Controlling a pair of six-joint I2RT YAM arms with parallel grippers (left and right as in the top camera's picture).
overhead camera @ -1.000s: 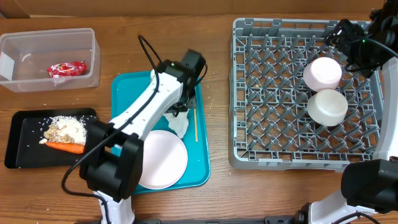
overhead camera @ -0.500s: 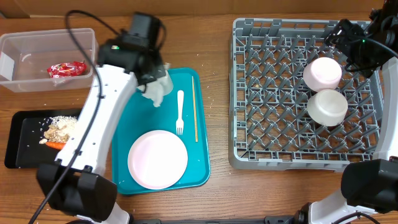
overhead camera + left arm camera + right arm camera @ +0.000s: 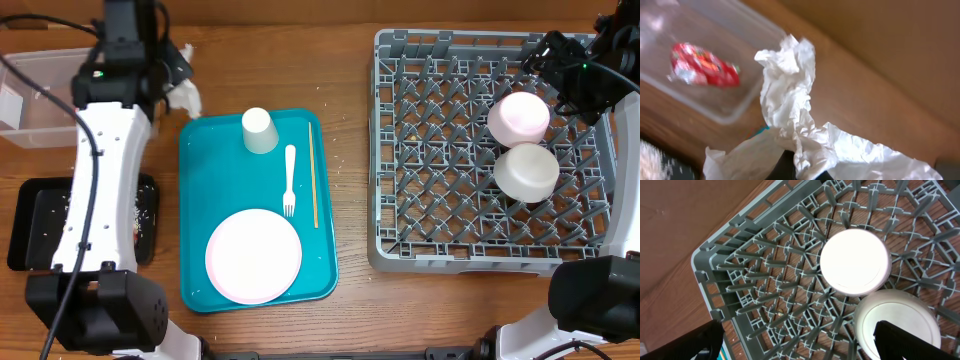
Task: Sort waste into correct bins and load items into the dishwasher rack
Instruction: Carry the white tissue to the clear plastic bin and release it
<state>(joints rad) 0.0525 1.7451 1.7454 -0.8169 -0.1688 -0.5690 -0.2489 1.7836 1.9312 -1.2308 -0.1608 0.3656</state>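
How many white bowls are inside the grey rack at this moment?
2. The first bowl lies upside down in the far right part of the rack. The second bowl is next to it, nearer the front. None seems hidden.

Rack (image 3: 440,262) at the right of your desk (image 3: 350,60), with the rear bowl (image 3: 518,118) just behind the front bowl (image 3: 527,172) in its right half. At mid-desk you have the serving tray (image 3: 215,170): the cup (image 3: 259,130) at its back edge, the plate (image 3: 253,256) at its front edge, the fork (image 3: 289,180) between them, and the stick (image 3: 313,175) along the fork's right. The tub (image 3: 45,100) sits in your back left corner with the wrapper (image 3: 702,65) inside. The shallow tray (image 3: 35,225) lies before it at the left edge. The napkin (image 3: 186,95) hangs just right of the tub.
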